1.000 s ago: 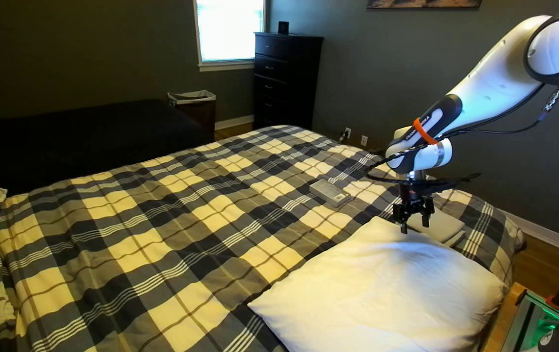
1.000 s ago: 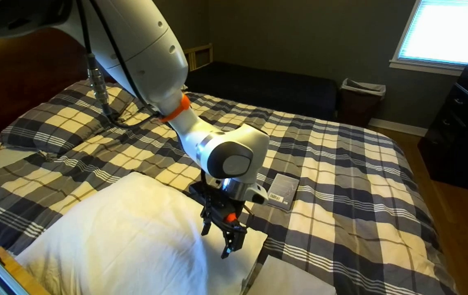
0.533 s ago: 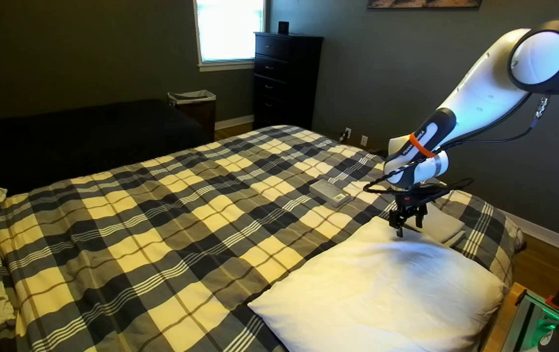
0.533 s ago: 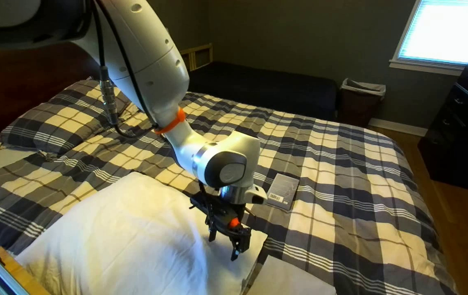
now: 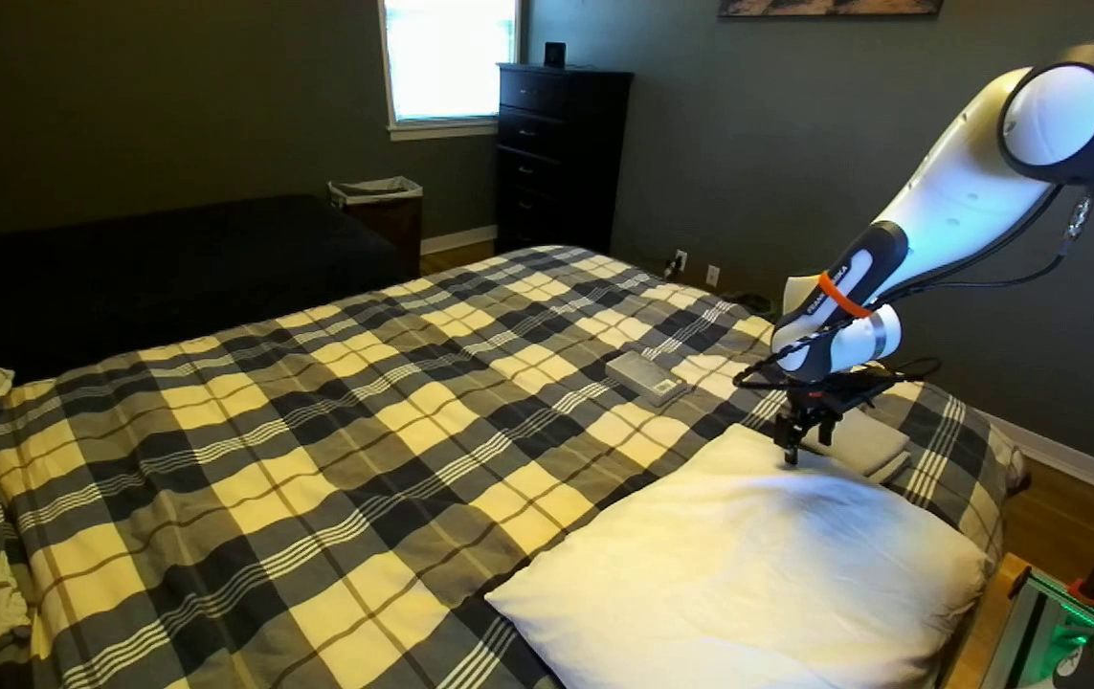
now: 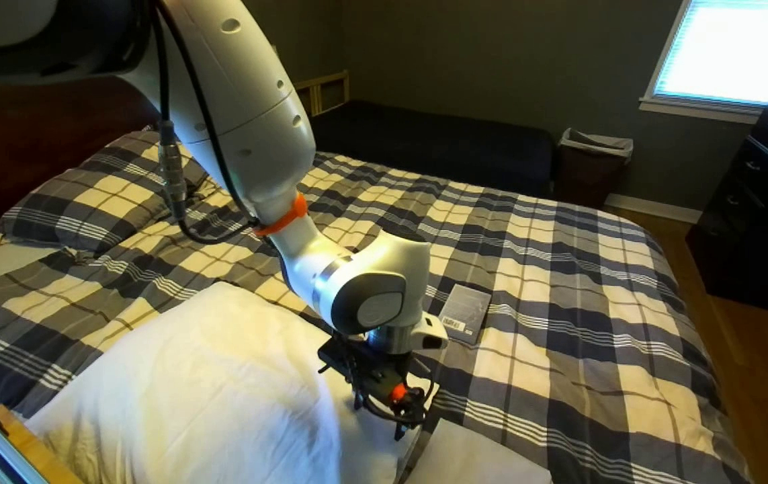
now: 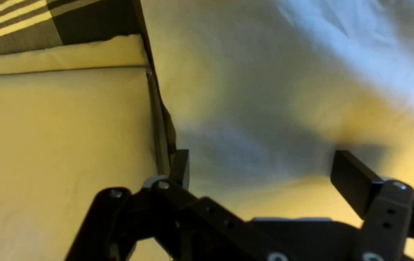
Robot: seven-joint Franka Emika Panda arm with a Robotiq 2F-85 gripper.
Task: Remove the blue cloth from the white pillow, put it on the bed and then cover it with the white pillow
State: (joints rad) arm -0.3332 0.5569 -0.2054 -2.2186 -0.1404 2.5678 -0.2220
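The white pillow (image 5: 747, 565) lies on the plaid bed (image 5: 317, 431); it shows also in an exterior view (image 6: 222, 390) and fills much of the wrist view (image 7: 264, 65). The blue cloth (image 5: 864, 442), folded and pale grey-looking, lies flat on the bed beside the pillow's edge, also in an exterior view (image 6: 474, 457) and at left in the wrist view (image 7: 65, 127). My gripper (image 7: 259, 163) is open and empty, pointing down over the pillow's edge near the cloth, in both exterior views (image 5: 809, 446) (image 6: 379, 418). I cannot tell if its fingertips touch the pillow.
A grey box (image 5: 647, 376) lies on the bed beyond the pillow. A plaid-covered pillow (image 6: 115, 188) is at the head of the bed. A wood-edged metal frame (image 6: 14, 450) stands by the bed near the pillow. A dark couch (image 5: 154, 258) stands behind.
My gripper has come down closer to the pillow and shifted toward the edge beside the cloth. It stays open. The pillow and the cloth have not visibly moved.
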